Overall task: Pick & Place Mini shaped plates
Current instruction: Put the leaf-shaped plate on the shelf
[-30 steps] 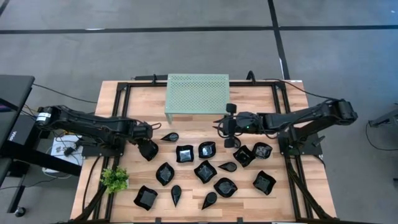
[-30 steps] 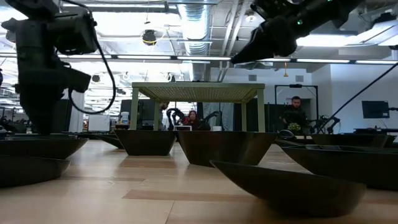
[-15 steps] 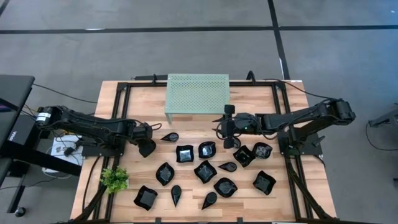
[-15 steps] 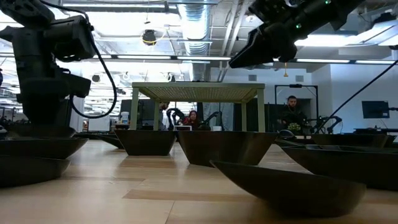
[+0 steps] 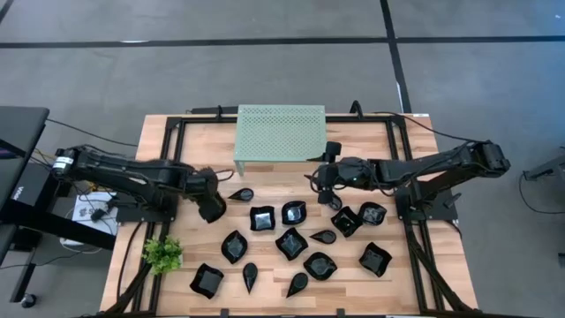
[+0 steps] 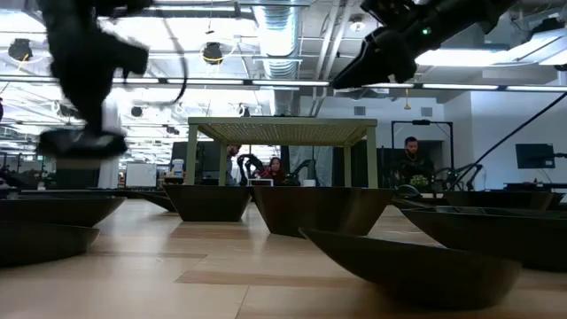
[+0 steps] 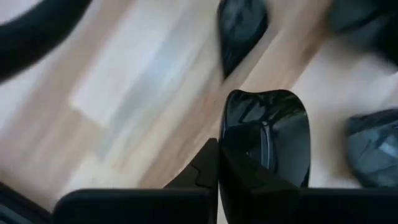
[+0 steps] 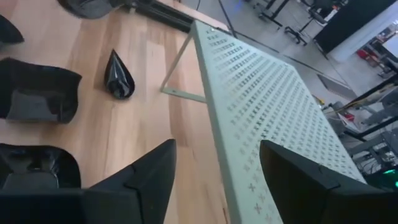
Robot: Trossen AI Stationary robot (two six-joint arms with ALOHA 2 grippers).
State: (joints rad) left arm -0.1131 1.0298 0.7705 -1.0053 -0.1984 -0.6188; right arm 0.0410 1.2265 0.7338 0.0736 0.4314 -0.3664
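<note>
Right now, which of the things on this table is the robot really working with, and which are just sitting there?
Part of the job:
- small glossy black dishes, scattered over the wooden table
- one black dish clamped in the left gripper
- right gripper, open beside the rack
- mint-green perforated metal rack

Just lying about:
- small green plant

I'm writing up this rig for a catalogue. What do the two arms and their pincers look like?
Both arms are dark, nearly black, built of slim jointed segments with rounded housings. The left arm trails black cables near its base, with a small pale label there. The right arm shows a small green light. The right pincer has two broad, flat, dark tapering fingers; the left pincer is equally dark.
</note>
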